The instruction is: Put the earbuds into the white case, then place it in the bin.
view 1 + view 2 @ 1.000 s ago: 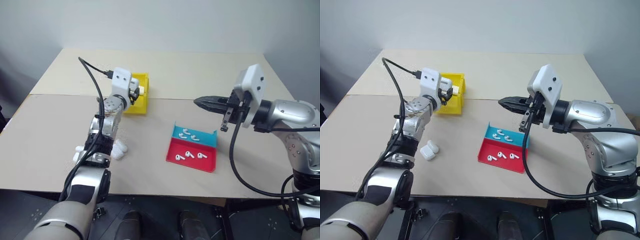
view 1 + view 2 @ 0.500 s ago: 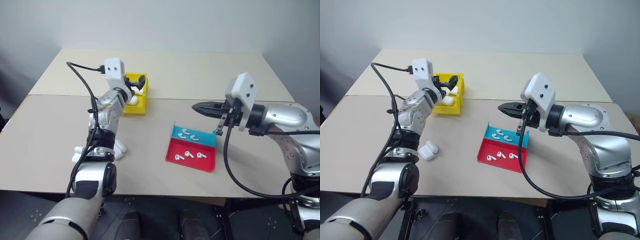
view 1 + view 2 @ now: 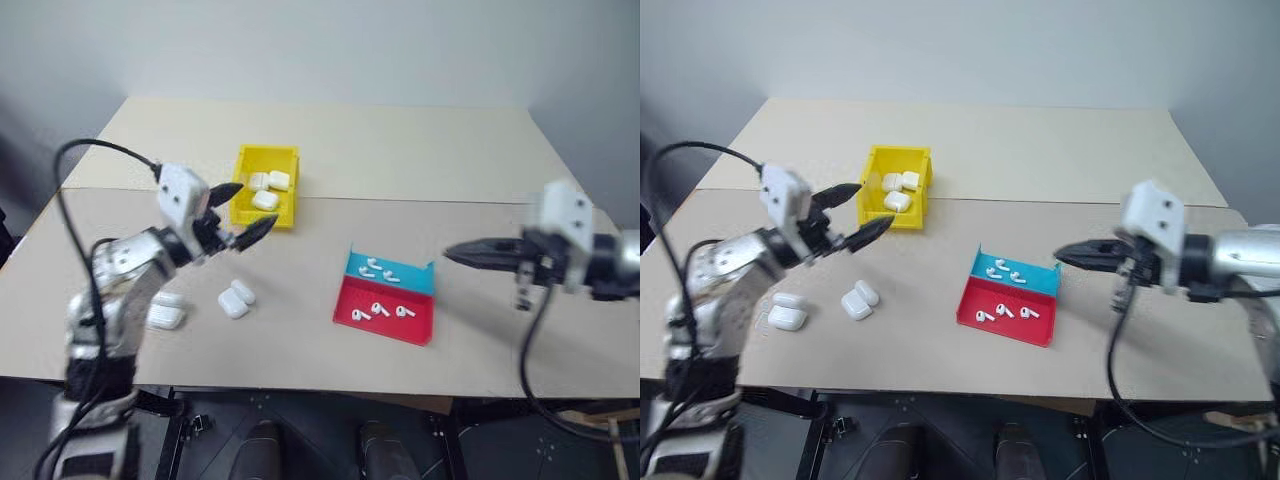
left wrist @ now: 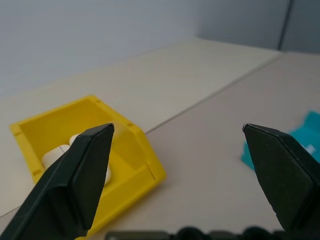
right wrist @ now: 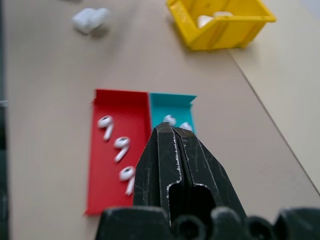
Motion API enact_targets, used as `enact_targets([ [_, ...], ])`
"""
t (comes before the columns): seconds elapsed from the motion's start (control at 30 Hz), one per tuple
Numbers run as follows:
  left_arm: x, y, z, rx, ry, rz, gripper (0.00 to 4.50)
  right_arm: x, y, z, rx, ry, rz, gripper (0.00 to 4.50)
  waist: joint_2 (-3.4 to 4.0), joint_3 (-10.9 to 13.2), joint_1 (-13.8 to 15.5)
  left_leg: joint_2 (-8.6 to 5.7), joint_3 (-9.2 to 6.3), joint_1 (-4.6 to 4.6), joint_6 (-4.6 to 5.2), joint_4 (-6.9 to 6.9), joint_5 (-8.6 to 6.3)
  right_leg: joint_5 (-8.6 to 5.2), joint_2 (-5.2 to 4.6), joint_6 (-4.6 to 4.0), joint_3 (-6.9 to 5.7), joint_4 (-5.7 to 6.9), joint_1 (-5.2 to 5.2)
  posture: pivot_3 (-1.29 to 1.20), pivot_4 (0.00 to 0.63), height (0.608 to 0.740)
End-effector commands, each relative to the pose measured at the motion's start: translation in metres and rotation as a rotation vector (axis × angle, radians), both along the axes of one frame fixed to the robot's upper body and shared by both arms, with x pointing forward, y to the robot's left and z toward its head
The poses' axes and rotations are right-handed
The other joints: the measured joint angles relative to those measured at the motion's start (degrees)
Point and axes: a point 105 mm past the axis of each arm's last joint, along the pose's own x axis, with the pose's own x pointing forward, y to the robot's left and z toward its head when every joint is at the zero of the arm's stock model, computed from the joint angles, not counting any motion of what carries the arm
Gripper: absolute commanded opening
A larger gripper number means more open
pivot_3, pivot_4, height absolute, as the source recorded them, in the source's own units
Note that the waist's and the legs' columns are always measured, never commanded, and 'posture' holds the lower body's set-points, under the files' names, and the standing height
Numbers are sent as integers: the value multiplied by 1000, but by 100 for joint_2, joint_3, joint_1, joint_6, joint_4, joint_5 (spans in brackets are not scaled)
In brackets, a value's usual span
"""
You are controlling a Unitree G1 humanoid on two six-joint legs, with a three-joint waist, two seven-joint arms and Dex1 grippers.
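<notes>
Yellow bin (image 3: 266, 187) at eleven o'clock holds three white cases (image 3: 265, 200); left pincer (image 3: 233, 213) gapes empty beside it, right pincer (image 3: 452, 255) clenched near the earbuds (image 3: 379, 309), ready to pick.

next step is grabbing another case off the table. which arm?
Left, probably. The left claw is wide open and empty, beside the loose white cases on the table's left side. The right claw is shut, near the red-and-blue tray with its earbuds, so it suits buds better.
</notes>
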Motion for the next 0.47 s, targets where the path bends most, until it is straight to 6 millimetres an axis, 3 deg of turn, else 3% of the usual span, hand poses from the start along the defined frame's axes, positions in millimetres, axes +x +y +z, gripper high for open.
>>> enact_targets([
  [0.03,-26,9,19,95,-56,-42,4485,-10,-20,8,-82,-29,30,0,0,0,-9,1,1,5,0,0,0,0,0,0,0,1,4,0,150,740],
  [0.23,-49,28,19,190,14,-66,4485,-9,-43,-12,-245,-13,26,0,1,-1,-32,3,11,15,0,-1,0,-5,1,1,8,3,4,0,150,740],
  [0.47,-63,24,15,209,67,-155,4485,1,-43,-12,-260,-31,19,0,1,0,-31,4,16,12,0,-2,0,-4,1,0,12,4,-2,0,150,740],
])
